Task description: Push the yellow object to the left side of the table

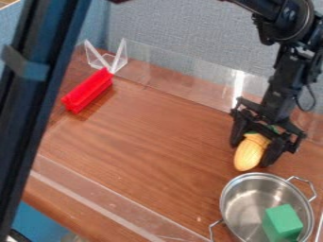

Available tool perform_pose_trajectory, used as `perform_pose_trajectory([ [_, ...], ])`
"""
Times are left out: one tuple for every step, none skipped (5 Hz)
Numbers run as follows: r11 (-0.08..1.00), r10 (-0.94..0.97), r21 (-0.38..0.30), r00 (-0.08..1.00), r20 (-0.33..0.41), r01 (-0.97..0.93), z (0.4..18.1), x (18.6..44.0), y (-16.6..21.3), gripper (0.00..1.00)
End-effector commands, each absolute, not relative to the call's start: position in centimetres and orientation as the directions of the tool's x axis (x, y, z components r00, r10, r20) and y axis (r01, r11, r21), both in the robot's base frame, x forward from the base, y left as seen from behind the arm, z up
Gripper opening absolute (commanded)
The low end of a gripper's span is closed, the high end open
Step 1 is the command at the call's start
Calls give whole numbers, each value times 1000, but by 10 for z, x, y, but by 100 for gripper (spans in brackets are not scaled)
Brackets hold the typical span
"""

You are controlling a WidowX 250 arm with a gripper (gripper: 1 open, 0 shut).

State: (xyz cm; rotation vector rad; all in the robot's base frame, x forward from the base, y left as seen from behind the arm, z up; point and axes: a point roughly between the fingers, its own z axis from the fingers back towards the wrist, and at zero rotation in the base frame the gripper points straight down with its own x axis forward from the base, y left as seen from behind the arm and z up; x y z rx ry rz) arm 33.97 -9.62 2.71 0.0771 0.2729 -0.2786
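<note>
A: Looking at the small tapered yellow-orange toy corn cob with a green tip point(252, 151): lay on the brown wood-grain bench point(151, 132) toward its right side, just above the rim of the round steel pot point(240, 213), well apart from the left edge.

B: Black claw point(263, 142) sat low over the cob, prongs straddling its upper end. Read as pressed together rather than spread, though hard to confirm from the view; not clearly pinching the cob, more bearing against it.

A: Judged light and hollow, probably smooth hard plastic. Rounded, so apt to roll or swivel under an off-centre shove.

B: Best pushed broadside at the thick middle, not at the narrow tip, to stop spinning away. No need for a lift.

A: Nearby: green cube point(282, 224) inside the pot, red rectangular block point(87, 91) at far left beside the clear acrylic wall point(190, 76).
</note>
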Motion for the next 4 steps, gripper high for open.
perform_pose_trajectory([
  [955, -284, 39, 944, -167, 294, 70, 340, -85, 0],
  [964, -255, 48, 958, -133, 263, 85, 336, -87, 0],
  [970, -229, 51, 967, -112, 236, 94, 332, -90, 0],
  [978, -196, 56, 976, -98, 203, 101, 328, -92, 0],
])
